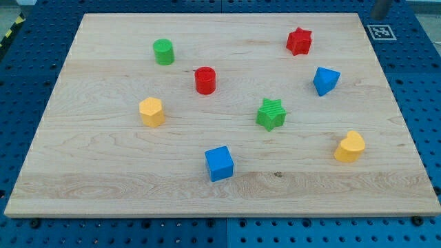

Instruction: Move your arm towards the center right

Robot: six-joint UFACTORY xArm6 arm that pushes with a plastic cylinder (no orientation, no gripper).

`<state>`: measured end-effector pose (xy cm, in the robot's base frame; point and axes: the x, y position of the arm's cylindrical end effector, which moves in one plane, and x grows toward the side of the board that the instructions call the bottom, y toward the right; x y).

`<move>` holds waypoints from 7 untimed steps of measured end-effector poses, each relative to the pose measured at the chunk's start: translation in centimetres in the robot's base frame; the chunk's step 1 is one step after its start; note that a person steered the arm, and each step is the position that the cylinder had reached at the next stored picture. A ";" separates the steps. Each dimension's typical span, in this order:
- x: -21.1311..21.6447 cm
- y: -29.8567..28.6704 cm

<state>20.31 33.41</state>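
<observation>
Only a short grey piece of my rod shows at the view's top right corner. My tip sits just beyond the board's top right corner, apart from every block. The nearest blocks are the red star and the blue wedge-like block, both to its lower left. A green star lies near the centre. A yellow rounded block is at the lower right and a blue cube at the bottom centre. A red cylinder, a green cylinder and a yellow hexagonal block lie on the left half.
The wooden board rests on a blue perforated table. A black-and-white marker tag lies just off the board's top right corner, below my tip.
</observation>
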 end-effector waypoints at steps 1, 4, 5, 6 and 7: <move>0.0 0.0; 0.0 -0.7; 0.1 -1.1; 0.5 -1.1; 5.1 0.4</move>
<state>25.44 33.85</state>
